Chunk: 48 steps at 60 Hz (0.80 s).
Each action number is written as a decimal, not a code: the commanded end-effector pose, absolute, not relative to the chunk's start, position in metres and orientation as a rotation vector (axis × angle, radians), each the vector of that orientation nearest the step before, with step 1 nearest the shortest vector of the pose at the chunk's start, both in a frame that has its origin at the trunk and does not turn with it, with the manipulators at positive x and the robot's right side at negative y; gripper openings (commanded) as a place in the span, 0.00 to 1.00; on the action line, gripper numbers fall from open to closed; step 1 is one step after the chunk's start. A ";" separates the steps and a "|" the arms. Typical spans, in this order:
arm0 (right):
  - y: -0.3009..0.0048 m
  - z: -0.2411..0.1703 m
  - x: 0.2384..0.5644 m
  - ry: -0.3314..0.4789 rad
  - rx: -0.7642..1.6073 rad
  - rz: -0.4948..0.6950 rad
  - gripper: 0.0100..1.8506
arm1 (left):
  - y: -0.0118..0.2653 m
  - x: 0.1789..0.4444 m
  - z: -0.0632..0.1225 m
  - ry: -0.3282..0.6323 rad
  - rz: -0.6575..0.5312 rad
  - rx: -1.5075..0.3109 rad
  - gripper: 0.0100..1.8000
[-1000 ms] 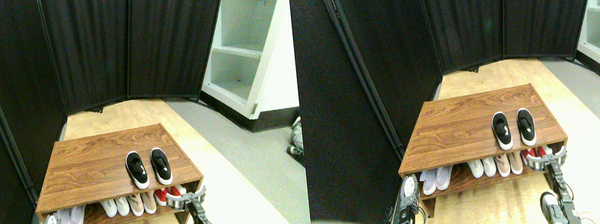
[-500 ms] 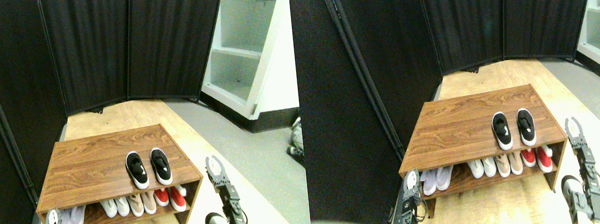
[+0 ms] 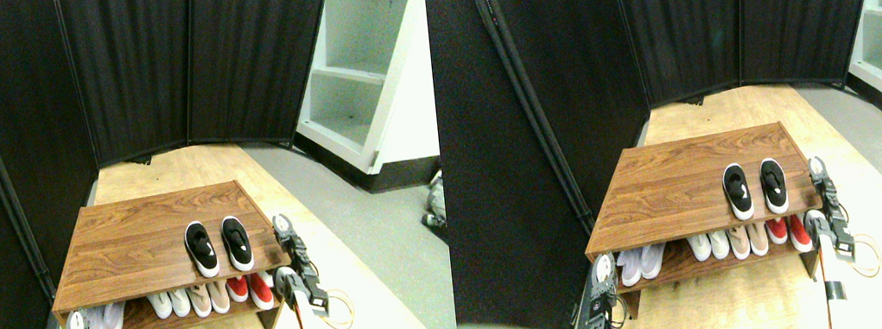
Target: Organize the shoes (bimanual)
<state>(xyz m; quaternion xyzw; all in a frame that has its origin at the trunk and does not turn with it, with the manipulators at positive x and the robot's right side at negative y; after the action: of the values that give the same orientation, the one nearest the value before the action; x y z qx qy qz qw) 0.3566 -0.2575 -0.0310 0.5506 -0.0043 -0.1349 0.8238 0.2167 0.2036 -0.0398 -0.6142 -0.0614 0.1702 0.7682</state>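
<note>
The shoes [image 3: 218, 246] stand as a pair, side by side, toes away from the robot, on top of the rack [image 3: 145, 245], near its right front edge. The tidy placement suggests the task is largely done. The right hand [image 3: 283, 226] is raised just beside the rack's right edge, holding nothing; its opening cannot be told. The left hand [image 3: 75, 324] sits low at the rack's left front corner, opening unclear.

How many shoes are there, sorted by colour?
Black shoes on top of the rack: 2
White shoes on the lower shelf: 4
Beige shoes: 2
Red shoes: 2
Total: 10
</note>
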 end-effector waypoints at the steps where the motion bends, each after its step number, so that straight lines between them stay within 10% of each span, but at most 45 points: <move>1: -0.246 -0.048 0.367 0.000 1.178 -0.278 0.00 | 0.203 0.217 -0.036 -0.175 0.343 -1.334 0.00; 48: -0.184 -0.077 0.365 0.090 1.282 -0.224 0.00 | 0.202 0.204 -0.035 -0.216 0.363 -1.335 0.00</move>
<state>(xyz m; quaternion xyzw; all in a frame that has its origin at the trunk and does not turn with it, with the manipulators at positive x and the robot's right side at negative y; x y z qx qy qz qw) 0.3689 -0.1922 -0.0659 0.6018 0.0102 -0.1026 0.7919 0.2020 0.2039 -0.0456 -0.6058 -0.0769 0.1860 0.7698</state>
